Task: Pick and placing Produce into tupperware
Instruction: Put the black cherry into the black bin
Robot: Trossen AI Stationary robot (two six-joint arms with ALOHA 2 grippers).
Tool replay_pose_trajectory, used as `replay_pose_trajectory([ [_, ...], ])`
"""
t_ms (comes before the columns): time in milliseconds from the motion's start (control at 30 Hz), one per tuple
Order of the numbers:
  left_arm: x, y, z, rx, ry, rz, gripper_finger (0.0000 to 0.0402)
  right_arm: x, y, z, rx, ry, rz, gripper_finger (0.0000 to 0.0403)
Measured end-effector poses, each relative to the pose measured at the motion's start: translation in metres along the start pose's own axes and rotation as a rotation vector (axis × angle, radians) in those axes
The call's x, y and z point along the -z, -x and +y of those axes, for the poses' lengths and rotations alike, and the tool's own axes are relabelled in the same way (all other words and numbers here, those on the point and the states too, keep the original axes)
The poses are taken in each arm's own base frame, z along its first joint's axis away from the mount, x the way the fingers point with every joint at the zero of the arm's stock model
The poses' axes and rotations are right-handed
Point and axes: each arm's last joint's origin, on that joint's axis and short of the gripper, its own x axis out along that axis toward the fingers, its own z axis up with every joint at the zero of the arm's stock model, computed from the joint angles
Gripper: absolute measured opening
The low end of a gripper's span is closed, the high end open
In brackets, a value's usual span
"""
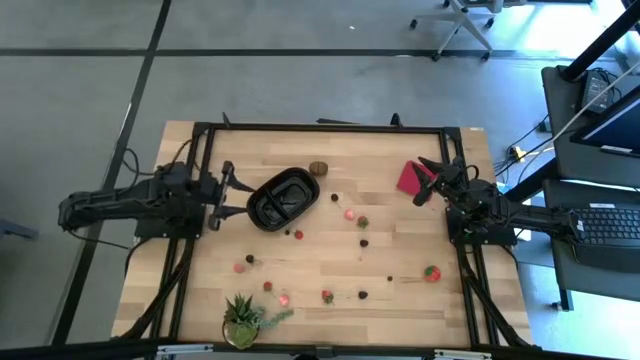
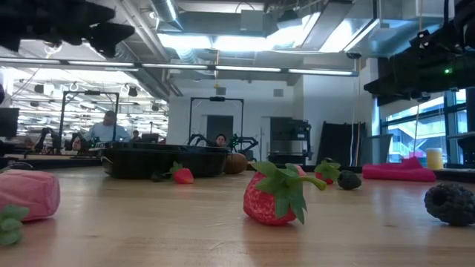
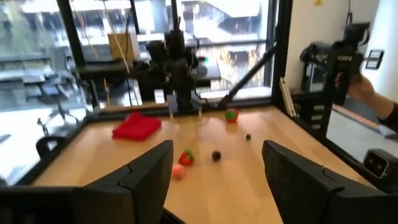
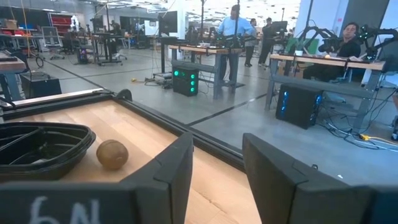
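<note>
High view shows your left gripper (image 1: 222,197) and right gripper (image 1: 428,180) both partly open and empty, over opposite sides of the desk (image 1: 400,300); produce (image 1: 350,213) lies scattered beside the empty tupperware (image 1: 283,198), ready for picking.

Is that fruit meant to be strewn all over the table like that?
It looks spilled: small red and dark produce lies scattered across the table, none visibly inside the black tupperware. A brown round piece sits just outside it.
</note>
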Motion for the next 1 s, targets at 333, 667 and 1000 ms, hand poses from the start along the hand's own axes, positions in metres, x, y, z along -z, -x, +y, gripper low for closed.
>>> replay_pose_trajectory([
  [333, -0.038, -0.035, -0.006, 0.037, 0.056, 0.36, 0.0231, -0.001, 0.0, 0.0, 0.001, 0.043, -0.01, 0.0142],
  [667, -0.055, -0.056, -0.03, 0.011, 0.124, 0.685, 0.0231, -0.001, 0.0, 0.0, 0.001, 0.042, -0.011, 0.0142],
  [1000, -0.032, -0.076, -0.052, -0.035, 0.184, 0.86, 0.0231, -0.001, 0.0, 0.0, 0.001, 0.036, -0.01, 0.0142],
])
